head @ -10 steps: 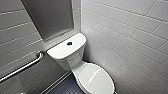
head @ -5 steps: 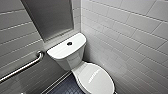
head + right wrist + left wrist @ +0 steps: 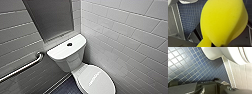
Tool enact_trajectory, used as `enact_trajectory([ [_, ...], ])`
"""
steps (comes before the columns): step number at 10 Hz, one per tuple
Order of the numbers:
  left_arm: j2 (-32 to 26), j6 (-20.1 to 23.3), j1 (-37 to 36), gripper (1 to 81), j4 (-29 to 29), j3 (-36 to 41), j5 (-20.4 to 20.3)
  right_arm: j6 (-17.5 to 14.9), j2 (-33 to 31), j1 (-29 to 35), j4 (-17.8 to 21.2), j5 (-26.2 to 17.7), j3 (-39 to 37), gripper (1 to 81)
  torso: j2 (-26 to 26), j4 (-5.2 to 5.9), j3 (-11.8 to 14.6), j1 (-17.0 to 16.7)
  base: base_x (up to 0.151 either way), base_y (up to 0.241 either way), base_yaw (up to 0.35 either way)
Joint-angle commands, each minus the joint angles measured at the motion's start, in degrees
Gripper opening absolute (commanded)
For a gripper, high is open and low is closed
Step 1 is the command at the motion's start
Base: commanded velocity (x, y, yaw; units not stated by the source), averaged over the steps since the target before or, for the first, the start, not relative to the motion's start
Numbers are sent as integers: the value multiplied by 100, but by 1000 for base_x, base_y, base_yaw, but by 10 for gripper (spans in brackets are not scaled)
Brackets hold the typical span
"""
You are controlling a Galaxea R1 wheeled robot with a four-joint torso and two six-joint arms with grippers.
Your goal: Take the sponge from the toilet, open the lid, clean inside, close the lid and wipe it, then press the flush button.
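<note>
The white toilet [image 3: 72, 62] stands in the corner with its lid [image 3: 96, 80] down over the bowl. On the tank top sits the small dark flush button [image 3: 69, 44]. In the right wrist view the bright yellow sponge [image 3: 223, 21] looms large, pinched at its narrow end by my right gripper [image 3: 209, 44], which is shut on it. The left wrist view looks past my open left gripper [image 3: 194, 81], which holds nothing, at the blue tiled floor [image 3: 193, 65] and the underside of the toilet bowl [image 3: 230, 54].
A metal grab bar [image 3: 22, 67] runs along the left wall. White tiled walls [image 3: 130, 37] close in on the right and behind the tank. A grey panel [image 3: 50, 17] sits above the tank. Dark blue floor tiles [image 3: 66, 87] show left of the bowl.
</note>
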Motion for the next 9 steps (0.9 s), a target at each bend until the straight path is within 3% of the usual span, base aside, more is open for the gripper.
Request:
enact_trajectory([
  [1, -62, -51, -433, 811, -64, 247, 414, 0, -234, -42, -157, -278, 113, 10, 2, 0, 0, 0, 0, 0, 0],
  [4, 185, -121, -775, 811, -81, 212, 466, -8, -225, -42, -157, -277, 105, 10, -50, 0, 0, 35, 0, 0, 0],
  [9, 660, -649, -1479, 811, -64, 195, 608, -8, -172, -50, -175, -286, 87, 10, -53, 0, 0, 35, 0, 0, 0],
])
